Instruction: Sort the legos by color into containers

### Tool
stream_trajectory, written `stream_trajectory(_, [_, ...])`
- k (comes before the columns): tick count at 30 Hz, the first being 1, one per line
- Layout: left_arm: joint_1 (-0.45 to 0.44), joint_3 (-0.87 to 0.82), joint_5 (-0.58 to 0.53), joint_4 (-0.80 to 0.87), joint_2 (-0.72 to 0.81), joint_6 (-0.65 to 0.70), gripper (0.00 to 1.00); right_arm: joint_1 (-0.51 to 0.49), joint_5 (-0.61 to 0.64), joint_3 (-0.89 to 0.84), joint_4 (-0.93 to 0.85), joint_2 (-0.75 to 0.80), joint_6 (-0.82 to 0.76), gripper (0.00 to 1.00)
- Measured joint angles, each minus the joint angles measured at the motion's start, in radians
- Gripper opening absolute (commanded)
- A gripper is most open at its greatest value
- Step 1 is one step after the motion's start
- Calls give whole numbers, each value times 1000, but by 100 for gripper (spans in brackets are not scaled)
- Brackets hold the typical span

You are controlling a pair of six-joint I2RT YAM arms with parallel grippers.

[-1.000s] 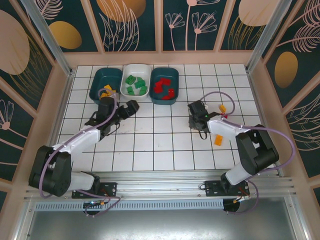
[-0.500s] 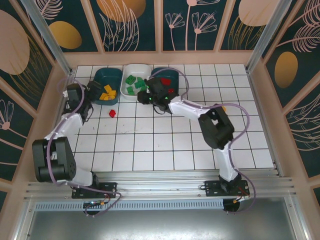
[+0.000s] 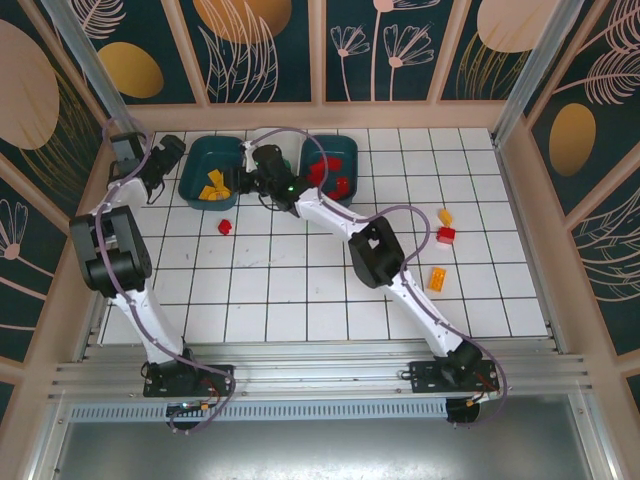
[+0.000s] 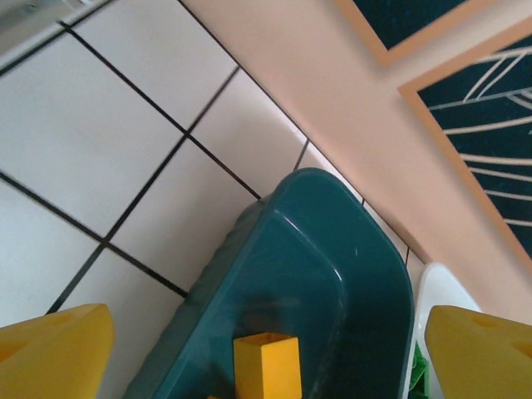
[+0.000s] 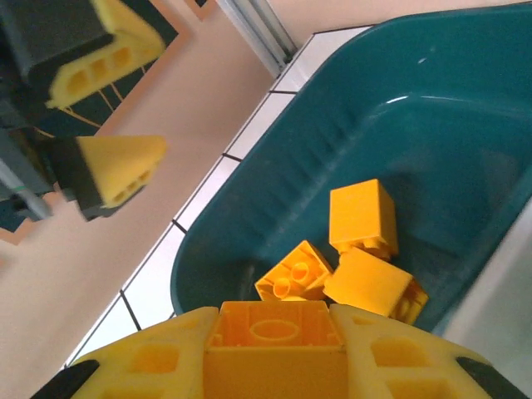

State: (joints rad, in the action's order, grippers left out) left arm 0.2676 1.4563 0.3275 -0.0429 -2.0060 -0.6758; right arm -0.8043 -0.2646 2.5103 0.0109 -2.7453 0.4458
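My right gripper point(image 3: 256, 174) is shut on a yellow lego point(image 5: 274, 349), held just above the near rim of the left dark teal container point(image 3: 200, 160). Three yellow legos point(image 5: 359, 249) lie in that container point(image 5: 249, 199). My left gripper point(image 3: 165, 155) is open with nothing between its fingers, hovering at the container's far-left corner point(image 4: 287, 208); its yellow fingers point(image 5: 112, 166) also show in the right wrist view. One yellow lego point(image 4: 266, 366) stands in the container below the left gripper point(image 4: 266, 357). The right teal container point(image 3: 335, 150) holds red legos point(image 3: 338, 183). The white container's rim point(image 4: 432, 287) lies beside the left one.
Loose legos lie on the tiled floor: a red one point(image 3: 225, 226) in front of the left container, and a yellow one point(image 3: 444, 215), a red one point(image 3: 446, 235) and an orange one point(image 3: 436, 278) on the right. The pink wall point(image 4: 357, 108) stands close behind the containers.
My right gripper has moved left from the white and red containers to the left teal container. My left gripper has drawn back towards the far-left corner.
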Motion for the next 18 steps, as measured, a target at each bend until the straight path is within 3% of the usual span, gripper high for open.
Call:
stream_trajectory(1, [0, 7, 16, 5, -15, 10, 96, 0, 0, 24, 2, -19, 8, 58])
stream_trajectory(2, [0, 11, 35, 15, -30, 21, 96, 0, 0, 47, 2, -39, 10, 62])
stream_trajectory(6, [0, 45, 83, 59, -95, 58, 96, 0, 2, 76, -7, -68, 9, 70])
stream_trajectory(11, [0, 106, 120, 104, -156, 94, 95, 0, 13, 61, -16, -50, -23, 71])
stream_trajectory(18, [0, 158, 169, 112, -182, 121, 89, 2, 86, -72, -87, 112, -84, 67])
